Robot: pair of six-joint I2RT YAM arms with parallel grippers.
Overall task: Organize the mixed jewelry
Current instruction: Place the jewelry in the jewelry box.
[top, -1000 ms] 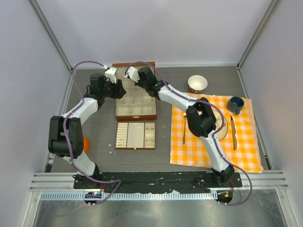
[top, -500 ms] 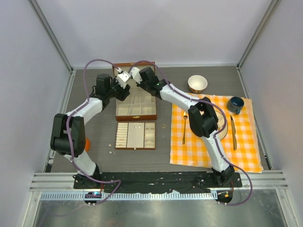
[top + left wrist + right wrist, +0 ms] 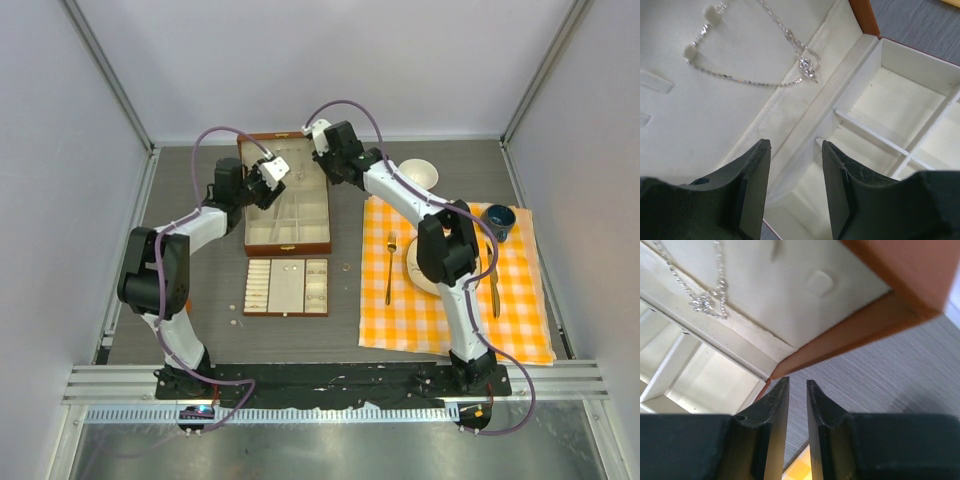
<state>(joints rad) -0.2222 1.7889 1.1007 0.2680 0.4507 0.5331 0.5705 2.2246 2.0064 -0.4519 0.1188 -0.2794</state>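
The brown wooden box (image 3: 288, 243) stands open, its cream-lined lid (image 3: 262, 150) tipped back. A thin silvery chain necklace (image 3: 802, 62) lies on the lid's lining, and it shows in the right wrist view too (image 3: 705, 302). My left gripper (image 3: 272, 172) hovers open over the lid's hinge edge and the box's compartments, nothing between its fingers (image 3: 795, 142). My right gripper (image 3: 322, 135) is just off the lid's right edge near the hinge, over bare table (image 3: 797, 380). Its jaws are only narrowly apart and hold nothing. A small ring (image 3: 347, 267) lies on the table beside the cream-lined tray (image 3: 287, 311).
Tiny pale bits (image 3: 231, 322) lie left of the tray. An orange ball (image 3: 182, 303) sits behind my left arm. On the right, a yellow checked cloth (image 3: 520, 320) holds a plate (image 3: 415, 265), gold fork (image 3: 389, 268), knife (image 3: 493, 280) and blue cup (image 3: 497, 220); a bowl (image 3: 417, 176) stands behind.
My left gripper has swung right, from over the box's left edge to above its lid edge. My right gripper has drawn back and to the right, off the lid to its right edge near the hinge.
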